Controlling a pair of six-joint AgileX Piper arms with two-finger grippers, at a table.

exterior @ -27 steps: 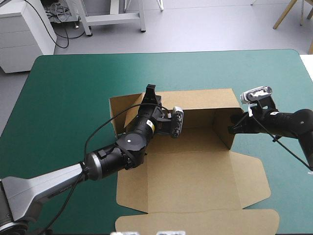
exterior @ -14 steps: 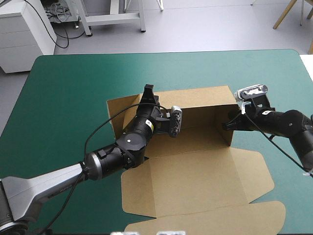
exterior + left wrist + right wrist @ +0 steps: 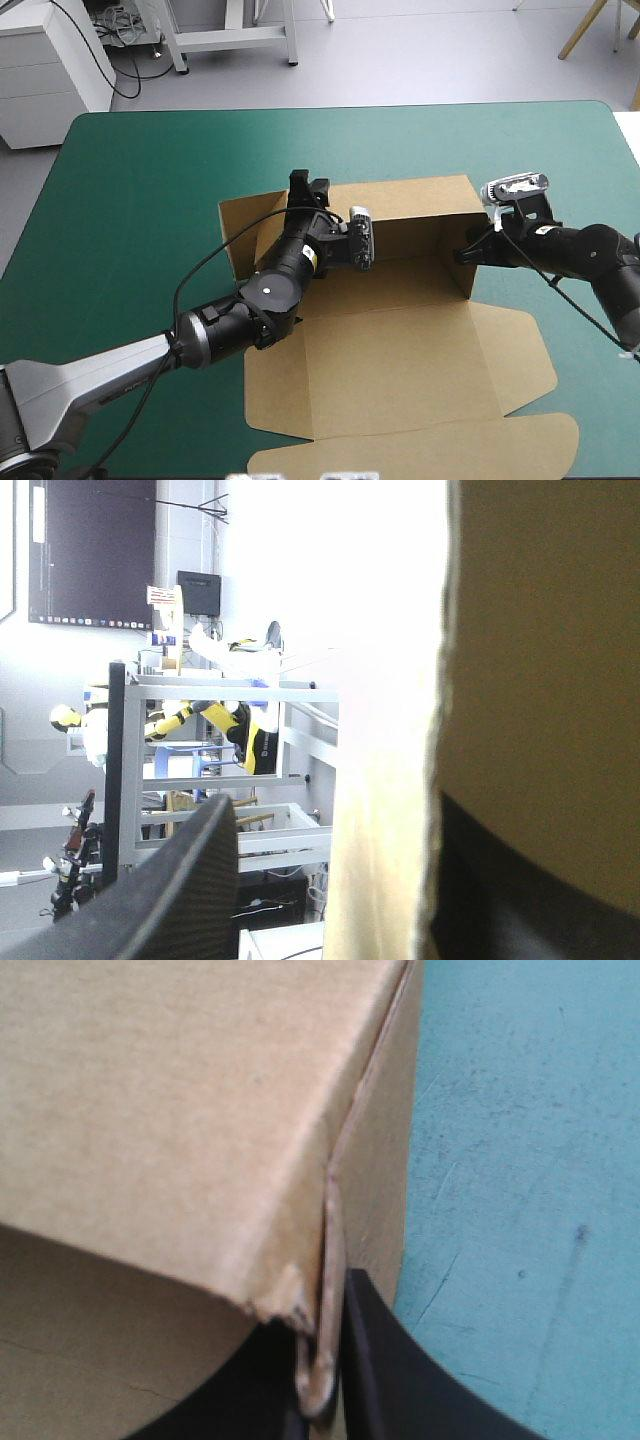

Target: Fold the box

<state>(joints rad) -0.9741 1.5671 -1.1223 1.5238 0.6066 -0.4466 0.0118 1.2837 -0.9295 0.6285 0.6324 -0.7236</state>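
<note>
The brown box (image 3: 400, 345) sits near the middle of the teal-green cover (image 3: 140, 200) as a half-formed tray: 3 walls stand up, at the back, the left and the right, while the near panels and their flaps lie flat toward the table's near edge. What shows inside the tray is the left arm, which lies slantwise across the floor toward the back left corner. There the left gripper (image 3: 308, 183) straddles the top of the back wall, its 2 tips apart in the high view. The left wrist view adds what the high view cannot give: 1 black finger (image 3: 170, 900) stands clear of the board on the outer side, with the room showing in the gap, and the other finger is a dark shape against the wall's inner face. The pincer therefore looks released rather than clamped, though whether the inner finger touches the board is hard to tell. The right gripper (image 3: 468, 252) is at the right wall near its back corner. Its wrist view shows the fingers (image 3: 400, 1380) pinched on the wall's doubled edge, only the thin board between them, with bare cover just beside the wall on the outer side.
</note>
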